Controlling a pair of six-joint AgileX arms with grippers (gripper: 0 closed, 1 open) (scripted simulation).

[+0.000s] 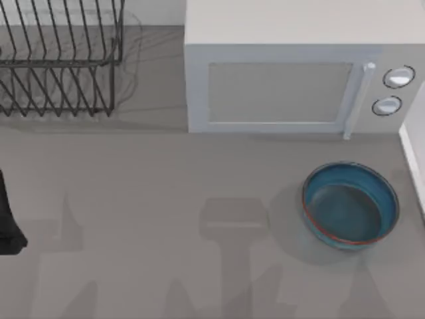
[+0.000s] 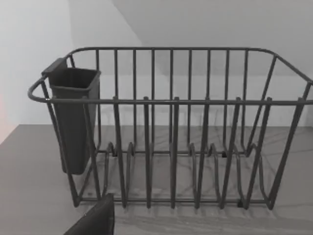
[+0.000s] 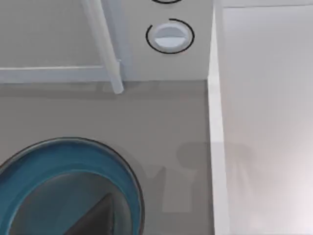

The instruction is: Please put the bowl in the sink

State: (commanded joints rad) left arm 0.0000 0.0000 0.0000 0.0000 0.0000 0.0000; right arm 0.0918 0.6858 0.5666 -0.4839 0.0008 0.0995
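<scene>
Bowl sits upright before the unlabelled microwave; either tool's opening I cannot tell.

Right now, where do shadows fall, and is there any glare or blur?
Top view: soft arm shadows cross the table left of the bowl; no glare. Left wrist view: the rack casts thin line shadows. Right wrist view: a faint shadow beside the bowl; edges sharp.

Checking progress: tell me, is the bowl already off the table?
No, the bowl sits on the table before the microwave.
</scene>
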